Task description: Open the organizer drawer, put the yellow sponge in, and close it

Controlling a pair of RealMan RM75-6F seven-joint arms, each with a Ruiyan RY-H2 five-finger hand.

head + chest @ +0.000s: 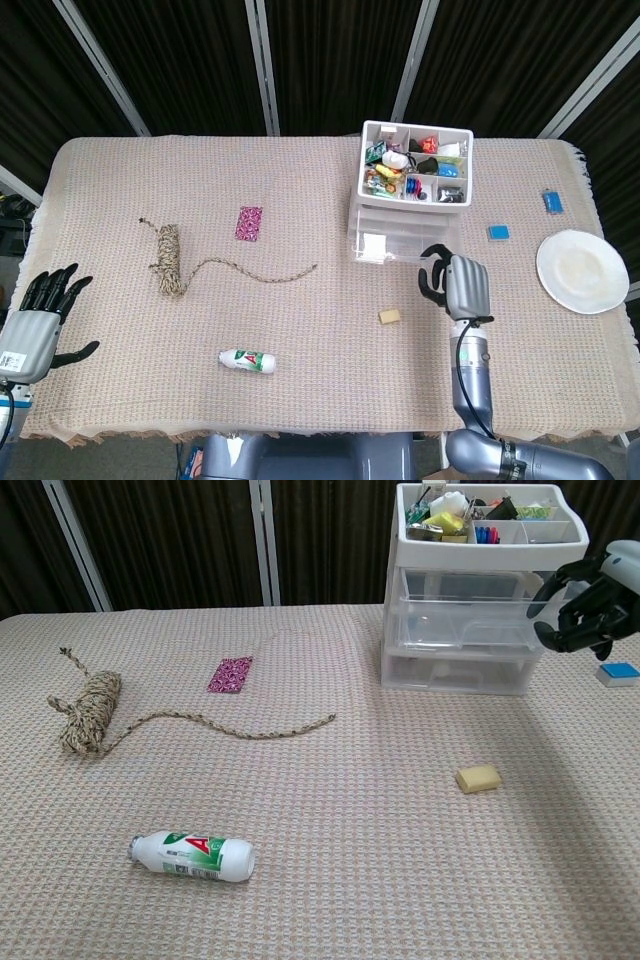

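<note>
Right hand (456,284) curled at the pulled-out organizer drawer (405,238); actual grip on its front hard to make out. Left hand (38,318) spread, empty, partly cropped. Yellow sponge (390,316) at 6 o'clock from drawer.

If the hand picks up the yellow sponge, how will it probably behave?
The yellow sponge looks like a small foam block, so it is probably light and will squash under the fingers. It lies flat on the woven cloth, so it should not roll, though a push may drag it.
</note>
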